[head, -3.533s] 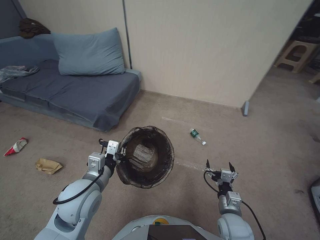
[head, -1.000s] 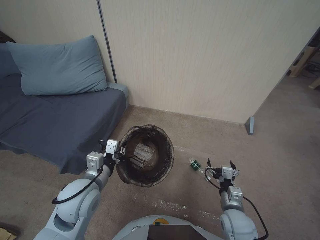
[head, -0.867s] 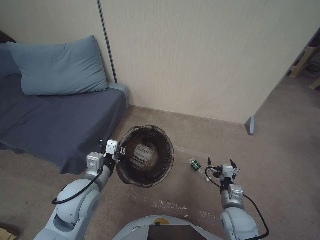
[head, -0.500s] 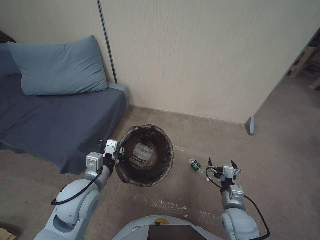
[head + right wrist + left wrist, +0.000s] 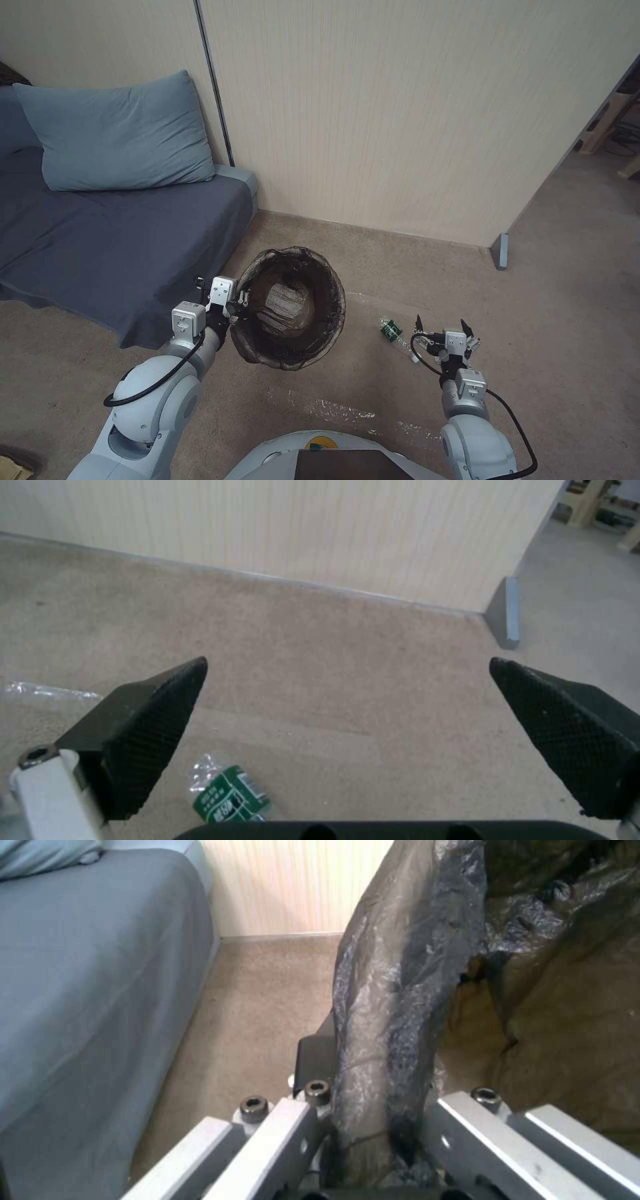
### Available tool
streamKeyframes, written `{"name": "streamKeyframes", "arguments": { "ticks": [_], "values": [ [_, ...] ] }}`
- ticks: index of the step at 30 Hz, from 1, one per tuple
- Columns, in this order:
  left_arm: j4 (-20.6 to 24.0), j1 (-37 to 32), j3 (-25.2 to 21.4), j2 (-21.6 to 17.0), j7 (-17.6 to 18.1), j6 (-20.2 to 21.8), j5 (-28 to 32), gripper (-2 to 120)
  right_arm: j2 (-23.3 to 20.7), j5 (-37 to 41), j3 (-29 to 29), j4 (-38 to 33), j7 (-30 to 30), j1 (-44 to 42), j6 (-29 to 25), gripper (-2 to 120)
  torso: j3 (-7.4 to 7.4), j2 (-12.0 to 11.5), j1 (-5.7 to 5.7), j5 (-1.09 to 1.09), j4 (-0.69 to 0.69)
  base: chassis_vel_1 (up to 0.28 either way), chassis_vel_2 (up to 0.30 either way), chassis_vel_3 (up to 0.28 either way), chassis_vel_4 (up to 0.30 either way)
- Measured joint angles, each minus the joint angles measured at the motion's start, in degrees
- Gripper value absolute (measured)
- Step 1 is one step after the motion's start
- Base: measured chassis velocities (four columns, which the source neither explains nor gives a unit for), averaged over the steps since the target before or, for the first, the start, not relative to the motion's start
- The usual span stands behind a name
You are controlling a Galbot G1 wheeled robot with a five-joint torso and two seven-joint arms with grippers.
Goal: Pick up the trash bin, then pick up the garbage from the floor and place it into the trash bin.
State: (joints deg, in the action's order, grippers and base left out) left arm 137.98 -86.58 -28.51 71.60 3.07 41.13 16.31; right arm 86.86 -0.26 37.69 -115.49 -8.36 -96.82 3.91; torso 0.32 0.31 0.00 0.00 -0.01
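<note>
Trash bin [image 5: 288,317] with dark bag liner held off carpet [image 5: 373,267] by left gripper [image 5: 235,312], fingers clamped on lined rim [image 5: 380,1050]; bin tilted, mouth toward camera, near sofa [image 5: 113,253] corner. Right gripper [image 5: 442,325] held low, jaws spread wide, just beside green-labelled plastic bottle [image 5: 393,331] lying on carpet; label seen between open fingertips [image 5: 143,725] in right wrist view [image 5: 230,794]

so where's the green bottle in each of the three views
Head view: the green bottle lies on the carpet just left of the open right gripper.
Right wrist view: the bottle is at the lower edge, beside one fingertip.
Left wrist view: not in it.
Shared landmark: the beige wall.
</note>
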Motion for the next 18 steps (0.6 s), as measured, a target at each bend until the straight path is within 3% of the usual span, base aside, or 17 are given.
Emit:
{"name": "streamKeyframes", "arguments": {
  "ticks": [11, 13, 16, 18],
  "values": [
    [0.7, -0.6, -0.3, -0.2, -0.3, 0.0, -0.1, 2, -0.9, 0.7, -0.2, -0.9, -0.1, -0.2, 1.4, 100, 0.0, 0.0, 0.0, 0.0, -0.01, 0.0, 0.0, 0.0, 0.0],
    [0.7, -0.6, -0.2, -0.2, -0.3, 0.0, -0.1, 2, -1.5, 0.9, -0.4, -1.6, -0.1, -0.3, 2.9, 100, 0.0, 0.0, 0.0, 0.01, -0.02, 0.0, 0.0, 0.0, 0.0],
    [0.7, -0.5, -0.1, -0.5, -0.4, 0.1, -0.2, 2, -5.1, 4.1, -0.5, -4.4, -0.3, 0.9, 10.9, 100, 0.0, 0.0, 0.0, 0.0, -0.01, 0.0, 0.0, 0.0, 0.0],
    [0.7, -0.5, -0.1, -0.5, -0.5, 0.1, -0.2, 2, -6.2, 5.3, -0.5, -4.8, -0.3, 1.6, 13.4, 100, 0.0, 0.0, 0.0, 0.0, -0.01, 0.0, 0.0, 0.0, 0.0]
  ]
}}
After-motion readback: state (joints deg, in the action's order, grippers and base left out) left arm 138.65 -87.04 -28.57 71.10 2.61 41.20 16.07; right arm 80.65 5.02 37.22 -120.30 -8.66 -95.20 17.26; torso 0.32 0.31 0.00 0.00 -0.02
